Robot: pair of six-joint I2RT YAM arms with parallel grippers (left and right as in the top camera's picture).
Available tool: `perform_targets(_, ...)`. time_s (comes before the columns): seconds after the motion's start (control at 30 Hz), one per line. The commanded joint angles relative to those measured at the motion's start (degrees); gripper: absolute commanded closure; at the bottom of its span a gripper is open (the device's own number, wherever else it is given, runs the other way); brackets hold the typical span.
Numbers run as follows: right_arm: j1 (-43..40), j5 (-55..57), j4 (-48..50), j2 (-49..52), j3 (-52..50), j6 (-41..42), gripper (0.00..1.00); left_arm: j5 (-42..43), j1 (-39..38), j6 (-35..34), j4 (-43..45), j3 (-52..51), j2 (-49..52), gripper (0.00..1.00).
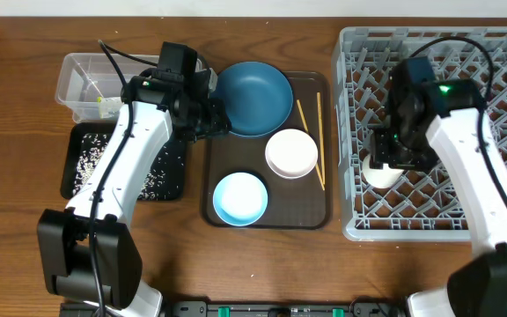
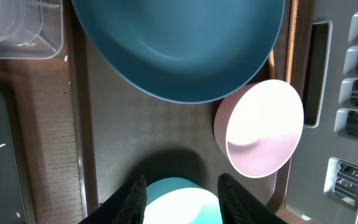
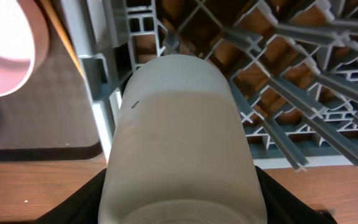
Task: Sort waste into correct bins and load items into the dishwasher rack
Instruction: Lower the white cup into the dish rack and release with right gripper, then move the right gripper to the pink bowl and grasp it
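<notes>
My left gripper [image 1: 208,114] is open and empty, hovering by the left rim of the large dark-blue bowl [image 1: 253,97]. In the left wrist view its fingers [image 2: 182,183] frame the light-blue bowl [image 2: 179,202] below, with the dark-blue bowl [image 2: 179,43] ahead and the cream bowl [image 2: 260,127] to the right. My right gripper [image 1: 385,167] is shut on the small white cup [image 3: 179,124] at the front-left of the grey dishwasher rack [image 1: 500,53]. The light-blue bowl [image 1: 239,197], the cream bowl [image 1: 290,152] and two chopsticks [image 1: 319,141] lie on the brown tray.
The brown serving tray [image 1: 311,216] sits in the middle. The clear tub [image 1: 82,79] at the back left holds a bit of yellow-green material. The black tray [image 1: 161,172] in front of it holds scattered rice grains. Tissue is not visible.
</notes>
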Motion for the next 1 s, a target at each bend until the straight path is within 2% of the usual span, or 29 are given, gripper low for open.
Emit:
perform_targets(0.0, 0.52, 0.5, -0.68, 1.46, 0.15, 1.03, 0.58, -0.94, -0.07, 0.57, -0.17, 0.61, -0.37, 0.59)
perform_targets(0.23, 0.57, 0.28, 0.11, 2.95, -0.81, 0.85, 0.55, -0.94, -0.07, 0.57, -0.17, 0.61, -0.37, 0.59)
perform_targets(0.27, 0.59, 0.07, 0.28, 3.06, -1.03, 0.85, 0.52, -0.94, -0.07, 0.57, -0.17, 0.61, -0.37, 0.59)
perform_targets(0.3, 0.57, -0.42, 0.44, 3.19, -1.38, 0.83, 0.42, -0.94, -0.07, 0.57, -0.17, 0.61, -0.37, 0.6)
perform_targets(0.43, 0.57, -0.76, 0.28, 3.19, -1.79, 0.85, 0.25, -0.94, -0.07, 0.57, -0.17, 0.61, -0.37, 0.59)
perform_targets(0.53, 0.57, -0.76, 0.52, 3.19, -1.77, 0.85, 0.2, -0.94, -0.07, 0.57, -0.17, 0.61, -0.37, 0.59)
perform_targets(0.77, 0.57, -2.01, 1.6, 3.08, 0.0, 0.85, 0.18, -0.94, -0.07, 0.57, -0.15, 0.61, -0.37, 0.59)
perform_targets(0.97, 0.98, -5.66, 2.54, 3.08, 8.57, 0.31, 0.23, -0.94, -0.07, 0.57, -0.13, 0.61, -0.37, 0.59)
